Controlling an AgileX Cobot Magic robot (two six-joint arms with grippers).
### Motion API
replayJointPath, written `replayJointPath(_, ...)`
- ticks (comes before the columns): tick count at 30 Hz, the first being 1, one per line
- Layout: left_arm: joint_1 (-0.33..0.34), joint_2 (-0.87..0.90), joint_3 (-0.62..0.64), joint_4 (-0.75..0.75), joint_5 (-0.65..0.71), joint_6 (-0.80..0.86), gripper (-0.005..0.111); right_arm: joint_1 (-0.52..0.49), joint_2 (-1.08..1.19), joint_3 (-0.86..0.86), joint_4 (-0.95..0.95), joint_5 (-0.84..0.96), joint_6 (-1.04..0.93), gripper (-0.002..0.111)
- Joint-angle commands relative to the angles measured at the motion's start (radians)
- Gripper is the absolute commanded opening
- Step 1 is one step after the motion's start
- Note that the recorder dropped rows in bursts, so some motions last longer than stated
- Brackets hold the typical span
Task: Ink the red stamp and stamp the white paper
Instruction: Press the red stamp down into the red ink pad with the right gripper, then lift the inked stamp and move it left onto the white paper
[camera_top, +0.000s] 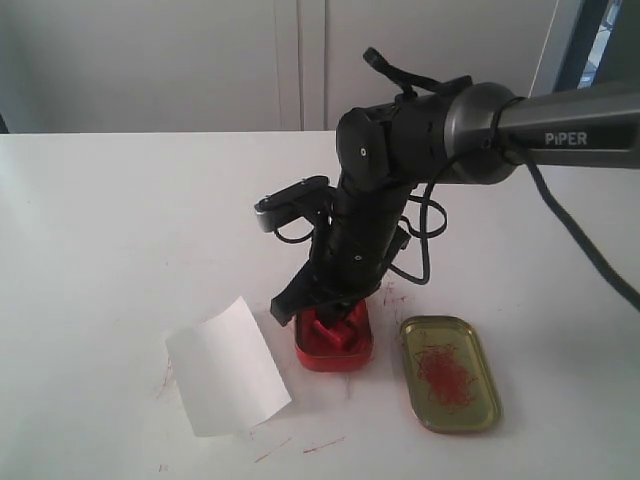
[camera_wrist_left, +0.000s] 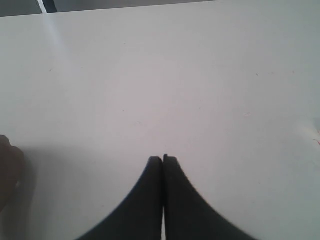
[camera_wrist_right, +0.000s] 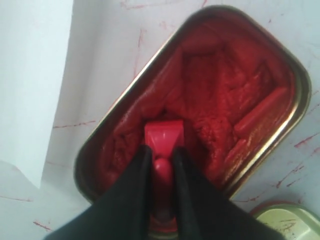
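My right gripper (camera_wrist_right: 161, 152) is shut on the stem of the red stamp (camera_wrist_right: 163, 136). The stamp's square base presses into the red paste of the oblong ink tin (camera_wrist_right: 292, 65). In the exterior view the right gripper (camera_top: 325, 312) reaches down into that tin (camera_top: 335, 353), and the stamp (camera_top: 330, 330) shows between the fingers. The white paper (camera_top: 228, 368) lies just left of the tin with one edge curled up; it also shows in the right wrist view as the white paper (camera_wrist_right: 30, 75). My left gripper (camera_wrist_left: 163, 159) is shut on nothing above bare table; the exterior view does not show it.
The gold oblong lid (camera_top: 450, 372), smeared red inside, lies right of the tin; a corner of this lid (camera_wrist_right: 285, 222) shows in the right wrist view. Red ink streaks (camera_top: 322, 443) mark the white table (camera_top: 120, 220). A black cable (camera_top: 425, 245) loops beside the right arm.
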Motion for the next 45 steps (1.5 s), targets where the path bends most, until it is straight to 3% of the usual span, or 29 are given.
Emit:
replayJointPath(1,0.001,-0.003,0.005,-0.001,0.002,0.0,0.0,-0.001,-0.021,-0.002,0.0,0.008,0.007,0.0)
replayJointPath(31,0.001,-0.003,0.005,-0.001,0.002,0.0,0.0,0.003,-0.054,-0.018,0.009,0.02,0.005,0.0)
replayJointPath(45,0.001,-0.003,0.005,-0.001,0.002,0.0,0.0,0.132,-0.055,-0.103,-0.001,0.019,-0.002,0.0)
